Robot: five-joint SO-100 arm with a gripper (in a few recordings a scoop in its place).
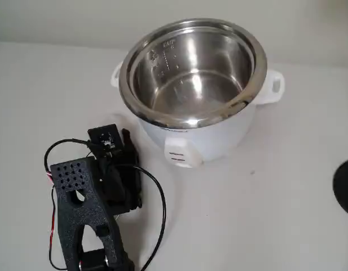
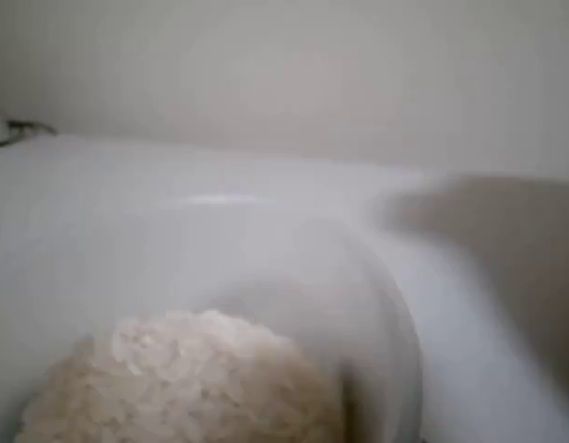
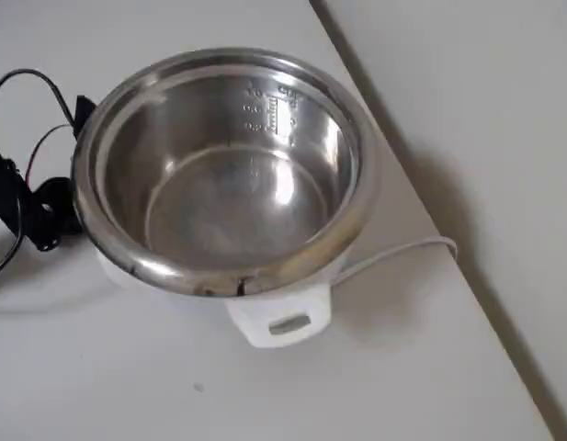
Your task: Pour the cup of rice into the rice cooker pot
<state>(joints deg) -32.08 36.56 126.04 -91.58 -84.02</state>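
The table [image 1: 286, 214] under me is plain white, with a pale wall behind it. The rice cooker pot [image 1: 193, 70] stands on it, steel bowl bare inside, white handles at the sides, a white cord [image 3: 393, 253] trailing off. My black arm [image 1: 89, 209] reaches down at the pot's left in the fixed view. In my wrist view the cup [image 2: 385, 341] sits right below the camera, heaped with rice [image 2: 187, 383]. Whether my gripper clasps it, I cannot tell.
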